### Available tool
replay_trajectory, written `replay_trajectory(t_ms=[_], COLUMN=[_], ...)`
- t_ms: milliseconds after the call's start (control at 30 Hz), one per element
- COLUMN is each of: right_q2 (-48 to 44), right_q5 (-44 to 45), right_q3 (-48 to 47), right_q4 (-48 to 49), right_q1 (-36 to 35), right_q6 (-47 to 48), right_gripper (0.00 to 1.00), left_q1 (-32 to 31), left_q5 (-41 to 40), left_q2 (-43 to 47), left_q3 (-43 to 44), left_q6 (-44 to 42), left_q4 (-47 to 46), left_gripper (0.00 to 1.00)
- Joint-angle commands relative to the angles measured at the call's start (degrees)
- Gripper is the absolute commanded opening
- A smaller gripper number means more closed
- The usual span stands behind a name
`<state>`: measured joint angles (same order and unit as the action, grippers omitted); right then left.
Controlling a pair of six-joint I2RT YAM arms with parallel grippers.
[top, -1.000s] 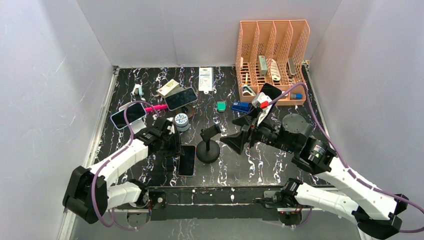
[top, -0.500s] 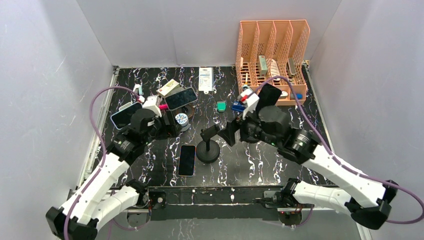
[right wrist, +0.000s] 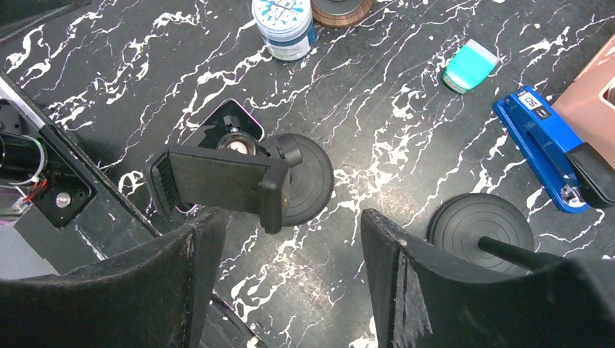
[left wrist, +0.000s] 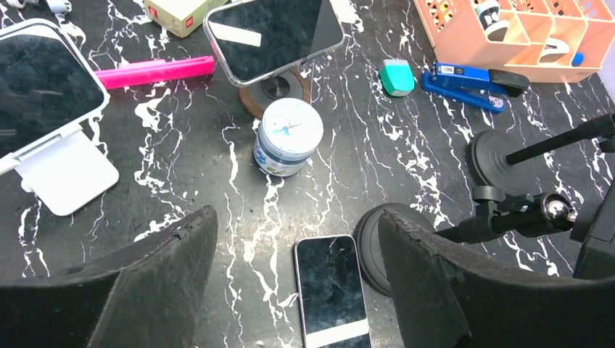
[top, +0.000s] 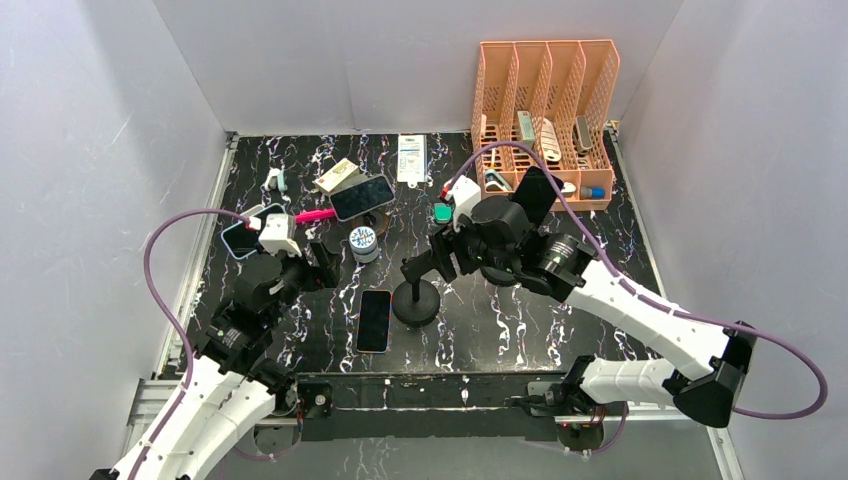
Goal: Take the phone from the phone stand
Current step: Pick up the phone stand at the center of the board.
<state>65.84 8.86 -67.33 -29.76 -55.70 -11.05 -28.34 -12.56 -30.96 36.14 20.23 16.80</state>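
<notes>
Black phone [top: 374, 320] is seen lying flat on the surface [top: 480, 330], just beside the phone stand [top: 416, 302], lol; left tool [left wrist: 294, 226] and right tool [right wrist: 290, 221] are both spread wide.

No text can be read for certain. The blue stapler [left wrist: 464, 78] bears a small white label, the jar [left wrist: 288, 138] blue print on its lid, and the packet [top: 410, 158] lines of print, all too small to read.
</notes>
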Motion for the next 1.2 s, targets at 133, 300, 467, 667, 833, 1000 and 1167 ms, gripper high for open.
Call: replay_trajectory(t_ms=[133, 300, 467, 667, 833, 1000, 1167], right_q2=[3.28, 4.73, 6.06, 6.28, 5.59, 5.51, 6.86], right_q5=[-1.38, -1.88, -2.51, -2.66, -1.63, 2.21, 6.11], right_q3=[-3.56, -3.67, -4.08, -3.99, -5.11, -8.45, -11.31], right_q4=[0.36, 0.64, 1.12, 1.78, 1.91, 2.2, 5.39], right_q1=[-0.64, -0.64, -0.64, -0.64, -0.64, -0.65, -0.64], right_q6=[1.47, 1.41, 1.49, 1.78, 2.35, 3.23, 3.67], right_gripper=[0.71, 0.62, 0.52, 0.38, 0.14, 0.01, 0.01], left_q1=[-0.05, -0.23, -0.4, -0.5, -0.58, -0.58, -0.58], left_q5=[-0.47, -0.8, -0.72, -1.15, -1.23, -1.33, -1.42], left_q2=[-0.06, 0.2, 0.24, 0.37, 0.2, 0.2, 0.29], left_q3=[0.42, 0.28, 0.3, 0.32, 0.25, 0.26, 0.28], left_q6=[-2.3, -2.45, -2.64, -2.74, -2.79, -2.82, -2.84], left_q4=[-0.82, -0.73, -0.79, -0.76, -0.73, -0.72, -0.61], left_gripper=[0.76, 0.76, 0.76, 0.76, 0.76, 0.76, 0.75])
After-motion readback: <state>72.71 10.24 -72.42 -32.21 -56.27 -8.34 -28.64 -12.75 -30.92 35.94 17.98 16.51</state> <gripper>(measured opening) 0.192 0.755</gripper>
